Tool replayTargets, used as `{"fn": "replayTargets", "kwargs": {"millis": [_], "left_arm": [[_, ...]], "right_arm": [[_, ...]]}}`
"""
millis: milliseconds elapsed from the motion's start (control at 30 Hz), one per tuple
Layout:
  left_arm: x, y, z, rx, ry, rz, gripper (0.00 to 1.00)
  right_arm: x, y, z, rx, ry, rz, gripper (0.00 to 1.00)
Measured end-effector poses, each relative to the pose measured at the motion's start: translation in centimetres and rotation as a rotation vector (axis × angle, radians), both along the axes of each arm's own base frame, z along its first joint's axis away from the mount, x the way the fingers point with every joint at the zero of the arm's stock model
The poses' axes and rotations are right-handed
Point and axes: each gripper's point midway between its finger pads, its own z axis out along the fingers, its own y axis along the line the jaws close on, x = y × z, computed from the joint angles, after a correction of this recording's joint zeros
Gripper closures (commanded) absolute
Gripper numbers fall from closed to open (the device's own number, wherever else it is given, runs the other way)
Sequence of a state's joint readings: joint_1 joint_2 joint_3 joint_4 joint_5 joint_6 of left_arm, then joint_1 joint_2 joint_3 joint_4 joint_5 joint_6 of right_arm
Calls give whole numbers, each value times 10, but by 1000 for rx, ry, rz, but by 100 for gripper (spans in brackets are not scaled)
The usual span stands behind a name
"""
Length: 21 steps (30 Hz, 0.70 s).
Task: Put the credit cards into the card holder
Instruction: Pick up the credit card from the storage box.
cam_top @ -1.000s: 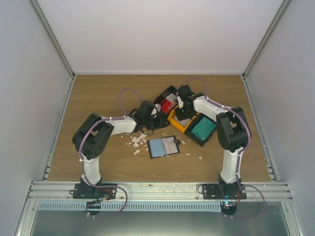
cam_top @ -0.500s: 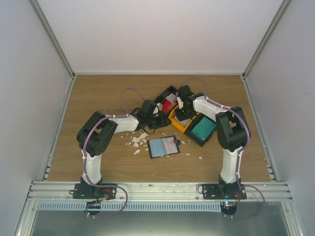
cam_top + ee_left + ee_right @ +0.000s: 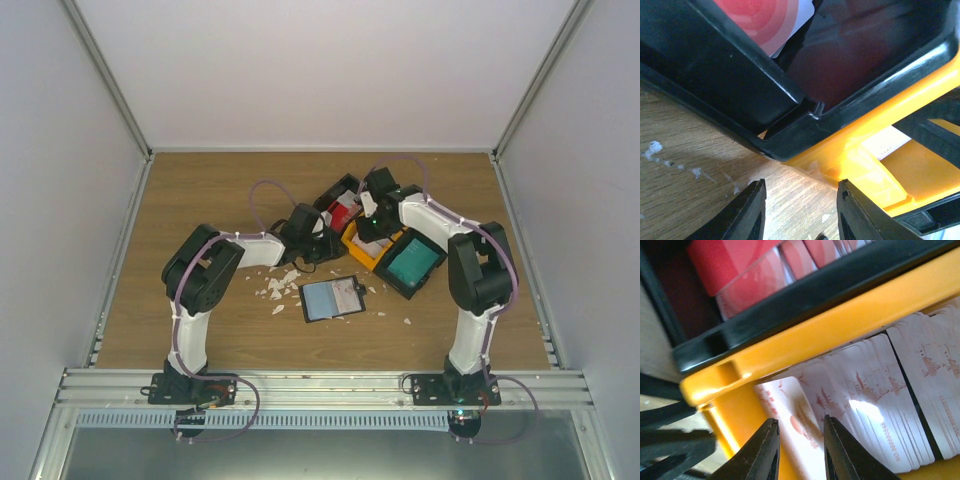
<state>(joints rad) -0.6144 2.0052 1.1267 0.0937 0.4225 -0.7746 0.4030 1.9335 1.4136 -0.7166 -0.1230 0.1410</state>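
The card holder (image 3: 332,298) lies open on the table with a bluish card in its left half. Red-and-white credit cards (image 3: 343,216) fill a black bin (image 3: 740,85). Whitish credit cards (image 3: 880,390) stand stacked in a yellow bin (image 3: 815,325), and teal ones (image 3: 412,262) sit in another black bin. My left gripper (image 3: 802,202) is open and empty, low over bare wood at the corner where the black and yellow bins meet. My right gripper (image 3: 800,442) hangs open inside the yellow bin, its fingers either side of the frontmost whitish card (image 3: 795,415).
The three bins crowd together at the table's centre-back, with both wrists pressed close around them. White crumbs (image 3: 275,288) are scattered left of the card holder, and a few lie to its right (image 3: 407,322). Grey walls enclose the table.
The left arm has pushed forward and right toward the bins. Both grippers have narrowed. The right arm has shifted slightly over the yellow bin.
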Motion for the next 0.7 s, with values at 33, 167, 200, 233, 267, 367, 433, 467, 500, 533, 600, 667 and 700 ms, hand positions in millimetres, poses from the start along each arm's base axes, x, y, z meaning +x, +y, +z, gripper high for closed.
{"fn": "replayTargets", "kwargs": {"millis": [33,167,200,233,267,367,433,467,500,533,600,667,700], "left_arm": [[1,-1,1,-2,-1,-1,60],[0,-2,0,-7,3,-8,60],[1,-3,1,-9,2,-9,60],[2,-4,1,-12,1,-10,60],[3,-5,2,-13,-1,-11,60],[4,-6,3,-17,-3,-12,60],[4,-7,3,-19,-1,-15,60],[4,-7,3,-20,-1,-16,60],[4,-7,3,-20,0,-17,60],[4,-7,3,-20,0,-17,60],[4,-7,3,-21,1,-17,61],[4,-8,3,-21,1,-18,62],[4,-8,3,-21,2,-19,63]], "right_arm": [[-1,2,5,11,-4,7,73],[-5,6,19,46,-18,28,73],[-7,7,22,55,-19,35,73],[-9,8,23,62,-16,39,73],[-12,8,23,68,-12,45,73],[-21,8,21,80,9,55,71],[-24,6,20,73,14,53,72],[-24,5,19,64,11,49,72],[-22,2,19,51,5,43,72],[-21,1,18,41,1,39,73],[-18,-4,17,13,-9,27,73],[-11,-7,14,-15,-16,17,73],[-7,-7,11,-29,-20,12,73]]}}
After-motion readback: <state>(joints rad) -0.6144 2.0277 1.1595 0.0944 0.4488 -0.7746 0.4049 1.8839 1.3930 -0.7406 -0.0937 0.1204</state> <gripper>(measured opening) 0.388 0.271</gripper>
